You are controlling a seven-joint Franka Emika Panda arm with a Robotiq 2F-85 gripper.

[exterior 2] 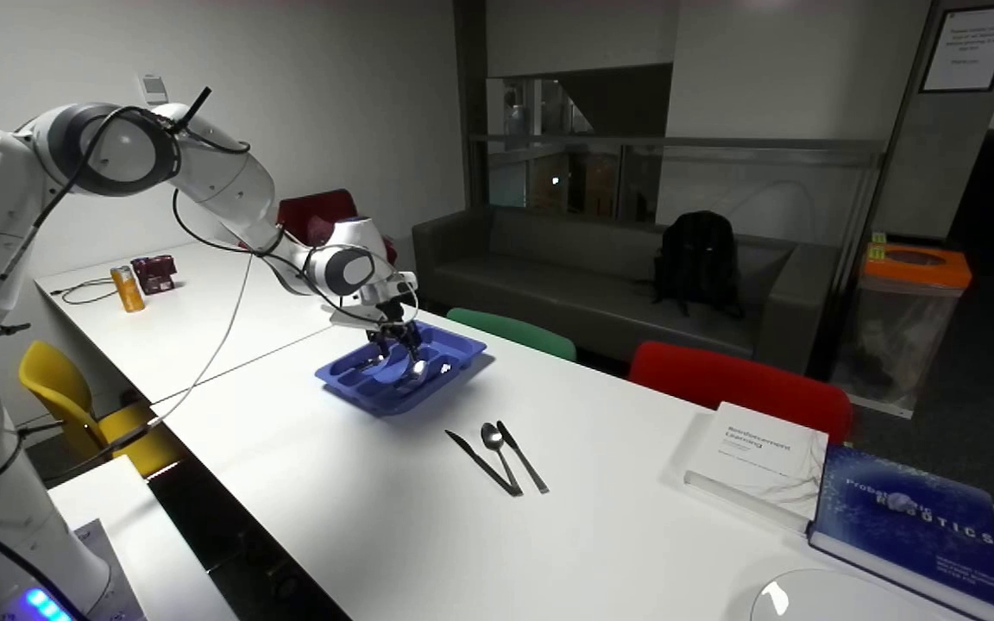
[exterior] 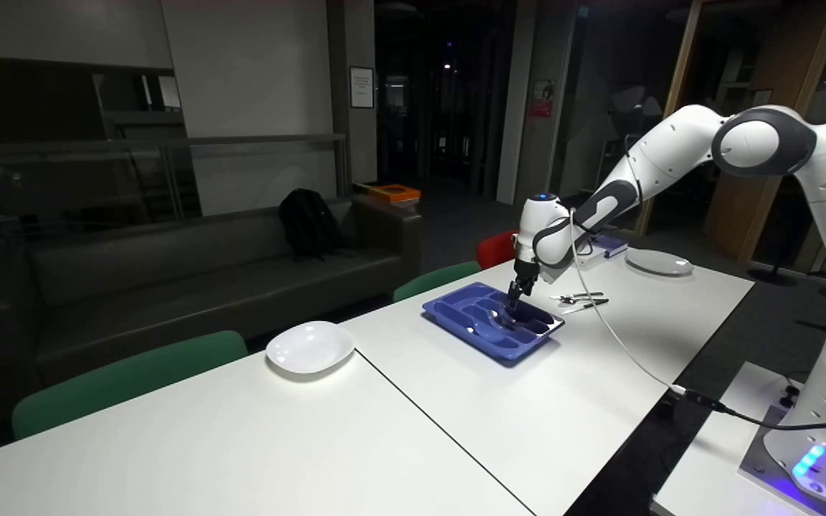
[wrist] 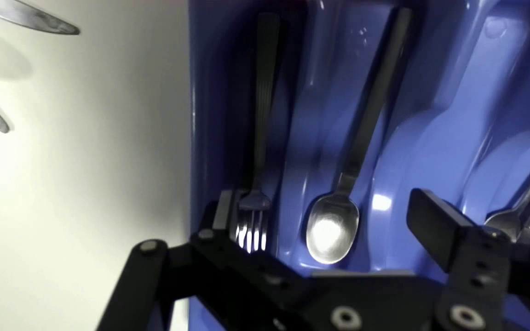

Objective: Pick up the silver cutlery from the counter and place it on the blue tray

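The white arm (exterior: 675, 147) goes up high, bends like an elbow, then slopes down to the blue tray (exterior: 477, 342). Its last part points down with a small lean, and the hand (wrist: 325, 214) is low over the tray in both exterior views. I can't tell if it touches the tray. In the wrist view, its two fingers (wrist: 435, 220) are spread wide apart. A silver fork (wrist: 261, 133) lies in the slot by the tray's edge, right next to one finger. A silver spoon (wrist: 358, 146) lies in the next slot, and its round end shows in the space between the fingers. Another silver piece (wrist: 502, 221) lies in a slot past the second finger, partly hidden by the hand. On the tabletop (exterior 2: 402, 509), near the tray but apart from it, two silver knives (exterior 2: 482, 463) lie close together with a second spoon (exterior 2: 492, 435) between them. A white plate (exterior: 310, 347) sits apart from the tray, close to the tabletop's edge.
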